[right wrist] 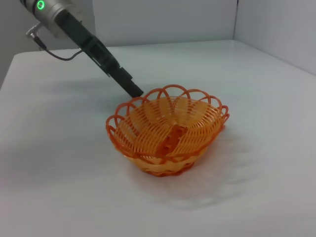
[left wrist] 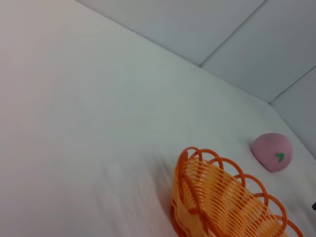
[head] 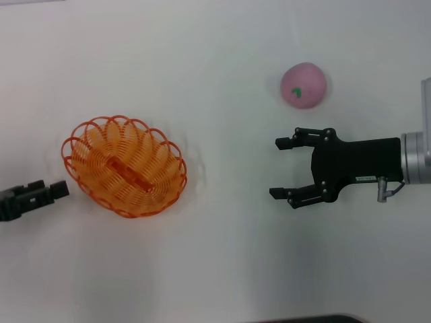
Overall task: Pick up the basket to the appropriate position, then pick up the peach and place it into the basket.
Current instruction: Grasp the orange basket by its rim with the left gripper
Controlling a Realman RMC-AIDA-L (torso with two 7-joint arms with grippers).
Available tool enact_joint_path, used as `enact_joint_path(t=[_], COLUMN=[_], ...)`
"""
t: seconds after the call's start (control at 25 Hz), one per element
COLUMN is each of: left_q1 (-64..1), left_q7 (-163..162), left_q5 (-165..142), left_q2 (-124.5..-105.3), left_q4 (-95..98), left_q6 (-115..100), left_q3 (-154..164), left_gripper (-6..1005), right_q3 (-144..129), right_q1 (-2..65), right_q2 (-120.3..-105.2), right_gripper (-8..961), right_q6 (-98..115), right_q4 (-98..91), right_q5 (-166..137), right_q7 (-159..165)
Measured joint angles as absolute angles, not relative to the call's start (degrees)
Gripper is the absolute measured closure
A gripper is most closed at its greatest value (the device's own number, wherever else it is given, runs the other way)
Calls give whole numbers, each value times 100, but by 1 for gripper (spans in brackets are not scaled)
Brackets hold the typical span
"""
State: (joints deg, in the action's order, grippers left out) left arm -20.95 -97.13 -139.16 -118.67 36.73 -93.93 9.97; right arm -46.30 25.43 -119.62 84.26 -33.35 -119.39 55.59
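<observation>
On the plain white desk (head: 215, 67), the basket (head: 124, 166) sits just beside the left gripper (head: 59, 190), jaws apparently closed, while the open-jawed right gripper (head: 283, 168) is nearer the peach (head: 304, 85).

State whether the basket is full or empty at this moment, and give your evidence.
Empty. The basket shows only its own orange ribs and floor in the head and right wrist views; the peach sits apart on the table.

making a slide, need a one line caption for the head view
Left end effector beside the empty orange basket; open right end effector below the pink peach.
</observation>
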Motion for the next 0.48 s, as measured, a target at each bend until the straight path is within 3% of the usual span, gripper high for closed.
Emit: enact_joint_path(t=[0.48], left_q1=[-2639], left_q7=[-10298], left_q5=[-13948], left_q2=[-11711], left_q4=[3740], left_q6=[-9040], left_q3=[1171], left_gripper=[158], right_q3=[-4640], right_q1=[2563], right_q2=[-11962], right_gripper=[18], right_q6=[8420], right_q4=[-3378], right_q5=[-11949], right_q7=[5563])
